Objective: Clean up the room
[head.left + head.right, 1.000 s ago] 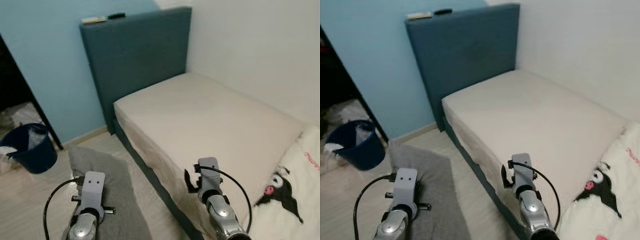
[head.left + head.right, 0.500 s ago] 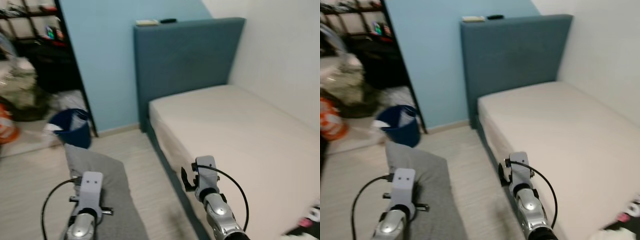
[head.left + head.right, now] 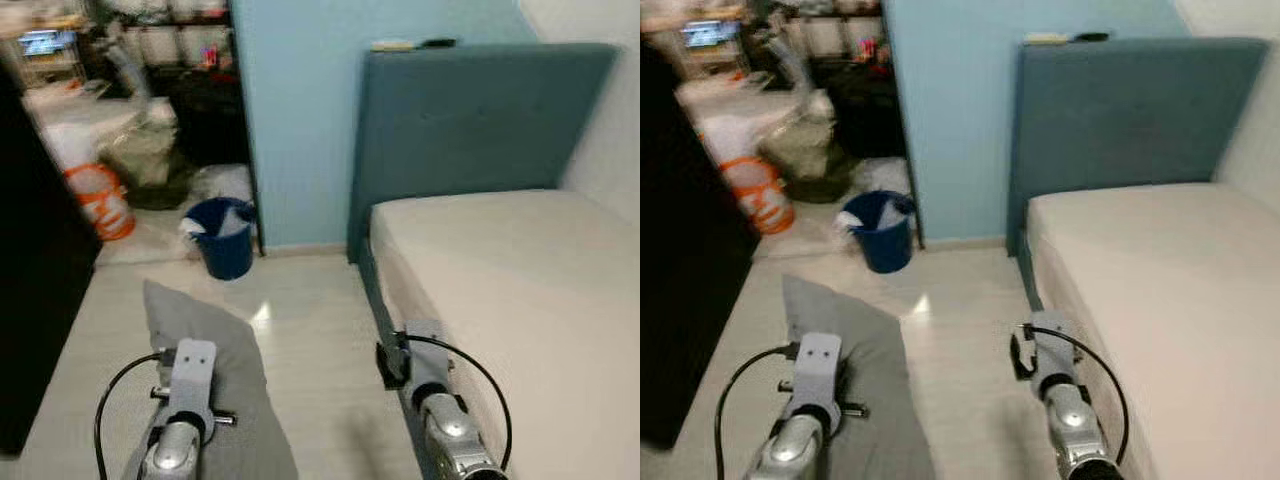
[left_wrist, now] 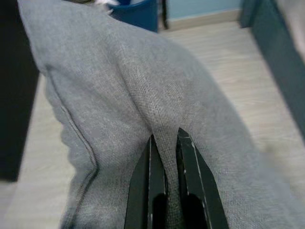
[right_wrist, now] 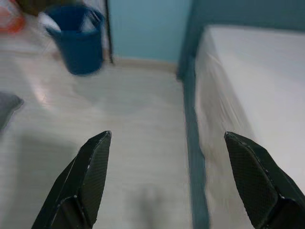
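Grey cloth (image 4: pixel 143 95) hangs at lower left of the head views, pinched in your left tool (image 4: pixel 166 143), whose fingers are nearly closed. Keep that pinch firm while carrying; your right tool (image 5: pixel 167 181) is spread wide and empty above the floor (image 3: pixel 310 340), beside the bed (image 3: pixel 520 290).

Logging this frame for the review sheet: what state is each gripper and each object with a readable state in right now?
Left gripper: shut on the grey cloth, held off the floor.
Grey cloth: pinched, draped over the left gripper.
Right gripper: open, holding nothing, above the floor beside the bed.
Blue bin: upright on the floor, white litter inside.
Bed: mattress covered with a pale sheet, no other bedding on the part in view.
Headboard: upright, two small items lying on top.
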Robot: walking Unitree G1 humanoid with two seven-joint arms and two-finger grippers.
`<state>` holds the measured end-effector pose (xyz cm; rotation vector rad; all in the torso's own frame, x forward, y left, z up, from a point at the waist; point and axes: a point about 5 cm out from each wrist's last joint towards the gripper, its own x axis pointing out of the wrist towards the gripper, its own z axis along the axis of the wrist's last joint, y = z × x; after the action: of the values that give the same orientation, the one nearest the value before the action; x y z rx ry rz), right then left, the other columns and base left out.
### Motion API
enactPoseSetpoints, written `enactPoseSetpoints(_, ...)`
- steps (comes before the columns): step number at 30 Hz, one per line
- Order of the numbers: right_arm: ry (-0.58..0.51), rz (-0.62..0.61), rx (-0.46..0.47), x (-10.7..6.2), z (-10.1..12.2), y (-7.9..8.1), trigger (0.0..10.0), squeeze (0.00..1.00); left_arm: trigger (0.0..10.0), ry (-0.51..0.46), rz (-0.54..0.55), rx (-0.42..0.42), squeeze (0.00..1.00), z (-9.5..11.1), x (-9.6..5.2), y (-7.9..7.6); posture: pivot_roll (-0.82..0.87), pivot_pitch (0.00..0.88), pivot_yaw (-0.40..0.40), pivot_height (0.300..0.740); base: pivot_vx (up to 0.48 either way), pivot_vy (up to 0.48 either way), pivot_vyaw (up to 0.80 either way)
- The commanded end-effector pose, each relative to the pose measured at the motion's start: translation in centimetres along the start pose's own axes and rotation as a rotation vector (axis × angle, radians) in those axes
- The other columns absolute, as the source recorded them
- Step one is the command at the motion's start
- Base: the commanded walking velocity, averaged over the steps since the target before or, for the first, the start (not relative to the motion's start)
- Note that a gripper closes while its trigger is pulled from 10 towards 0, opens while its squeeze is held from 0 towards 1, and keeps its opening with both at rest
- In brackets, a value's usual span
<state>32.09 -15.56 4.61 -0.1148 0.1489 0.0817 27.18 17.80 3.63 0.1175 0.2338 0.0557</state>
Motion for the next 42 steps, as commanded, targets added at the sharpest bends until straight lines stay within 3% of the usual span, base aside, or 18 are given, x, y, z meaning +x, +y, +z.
enactPoseSetpoints(1, 0.049, 0.001, 0.007, -0.62, -1.26, 0.05, 10.0, 0.0, 10.0, -0.037, -0.004, -0.01, 0.0, 0.85, 0.11, -0.23, 0.05, 0.1, -0.026, 0.74, 0.0, 0.0, 0.8)
enactPoseSetpoints(19, 0.062, -0.01, 0.038, -0.76, -1.52, -0.25, 10.0, 0.0, 10.0, -0.032, -0.019, -0.007, 0.0, 1.08, 0.27, -0.69, 0.05, 0.113, -0.029, 0.74, 0.0, 0.0, 0.09)
enactPoseSetpoints(24, 0.063, -0.01, 0.04, -0.72, -1.49, -0.25, 10.0, 0.0, 10.0, -0.013, -0.019, 0.007, 0.0, 0.89, 0.33, -0.76, 0.04, 0.113, -0.031, 0.74, 0.0, -0.48, 0.0)
enactPoseSetpoints(31, 0.064, -0.009, 0.039, -0.7, -1.46, -0.41, 10.0, 0.0, 10.0, -0.003, -0.018, -0.044, 0.0, 0.78, 0.34, -0.88, 0.04, 0.114, -0.038, 0.74, 0.0, -0.137, 0.0)
enactPoseSetpoints(42, 0.059, -0.002, 0.041, -0.51, -1.21, -0.23, 10.0, 0.0, 10.0, -0.008, -0.029, -0.055, 0.0, 0.9, 0.2, -1.03, 0.04, 0.114, -0.04, 0.74, 0.0, 0.0, 0.0)
